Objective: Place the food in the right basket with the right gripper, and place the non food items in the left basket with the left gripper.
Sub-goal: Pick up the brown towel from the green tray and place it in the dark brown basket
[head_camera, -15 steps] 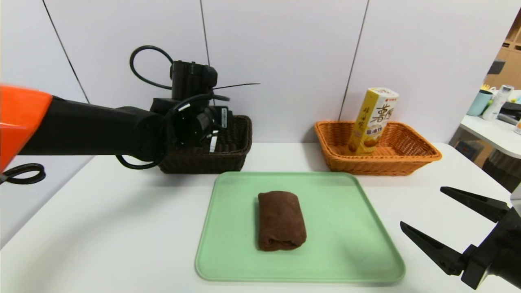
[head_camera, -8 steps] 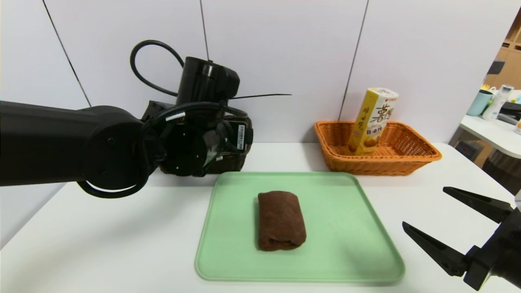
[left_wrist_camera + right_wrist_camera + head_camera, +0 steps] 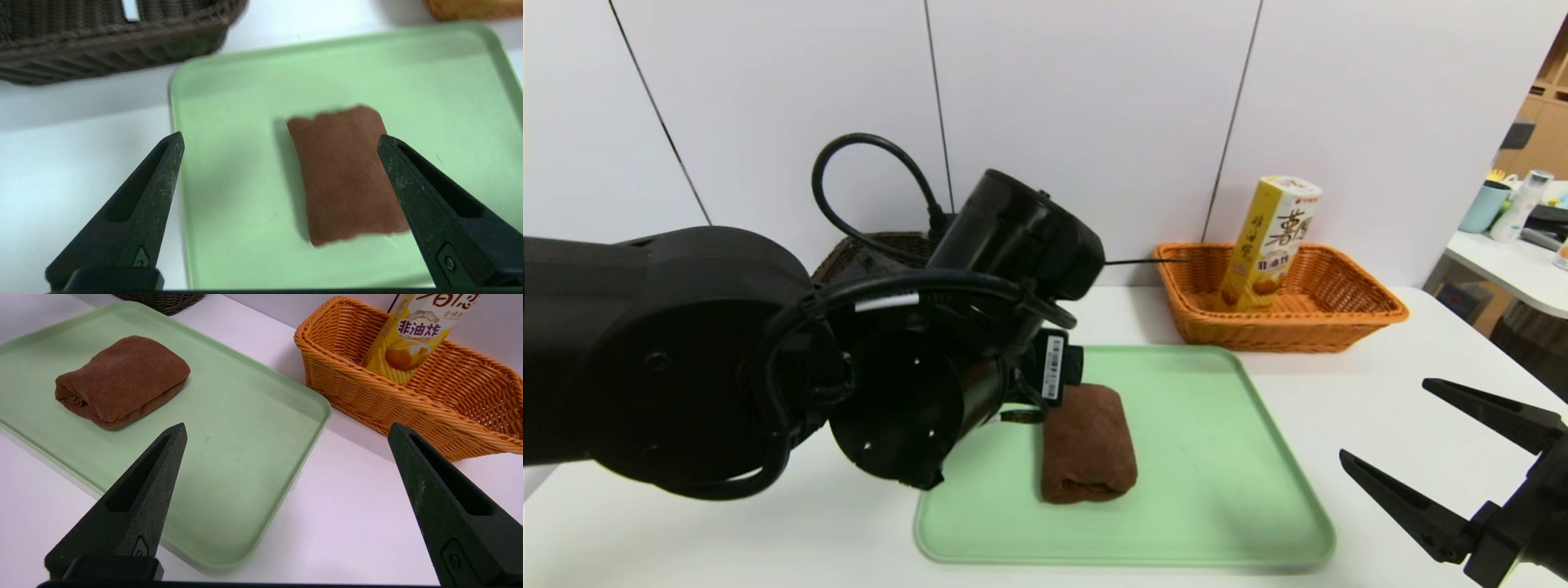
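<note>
Start at the far left: your dark basket [image 3: 122, 38] has a white item [image 3: 130, 10] in it, probably the pen. Your left gripper [image 3: 280, 139] is over the left part of the green tray [image 3: 1192, 539], its jaws spread wide with nothing between them gripped. The brown towel [image 3: 1088, 445] lies on the tray, left of its middle. Far right, the snack box [image 3: 1270, 245] leans in the orange basket [image 3: 1290, 331], so the food looks done. Your right gripper [image 3: 288, 428] is parked near right, jaws apart and holding nothing.

You seem to be on the last item, lining up for the towel. Next, centre the left jaws over it, lower, close, then carry it to the dark basket.

The left wrist view gives you those jaws and the white item; in the head view your own arm hides both. Only the right wrist view shows the towel's folded side layers clearly.
</note>
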### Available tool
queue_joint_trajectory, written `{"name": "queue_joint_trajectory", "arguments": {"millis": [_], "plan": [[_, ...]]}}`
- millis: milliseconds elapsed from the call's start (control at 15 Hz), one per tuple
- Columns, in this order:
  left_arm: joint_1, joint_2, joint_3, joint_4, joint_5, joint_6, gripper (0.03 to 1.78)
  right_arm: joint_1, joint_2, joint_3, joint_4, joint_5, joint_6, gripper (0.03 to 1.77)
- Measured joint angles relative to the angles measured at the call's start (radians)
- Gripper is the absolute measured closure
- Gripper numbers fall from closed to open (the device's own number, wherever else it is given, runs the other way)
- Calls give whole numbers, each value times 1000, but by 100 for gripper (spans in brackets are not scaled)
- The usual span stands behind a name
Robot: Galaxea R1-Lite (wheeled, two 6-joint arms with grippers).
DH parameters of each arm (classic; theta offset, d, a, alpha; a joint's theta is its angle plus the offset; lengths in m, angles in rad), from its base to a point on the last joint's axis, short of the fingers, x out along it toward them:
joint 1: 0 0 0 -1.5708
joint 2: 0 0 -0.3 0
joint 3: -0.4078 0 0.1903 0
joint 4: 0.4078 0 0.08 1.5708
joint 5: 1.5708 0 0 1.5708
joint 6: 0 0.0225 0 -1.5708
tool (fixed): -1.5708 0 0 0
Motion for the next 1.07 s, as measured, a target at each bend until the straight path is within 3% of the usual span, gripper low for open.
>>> {"name": "queue_joint_trajectory", "arguments": {"millis": [400,867,1067], "plan": [[-70,42,-56,159,-1,-111,12,0,-14,5,2,0,0,10],[-88,181,-296,342,-13,-239,12,0,-17,11,0,-1,0,10],[-92,262,-392,430,-51,-319,12,0,-17,12,0,-1,1,10]]}}
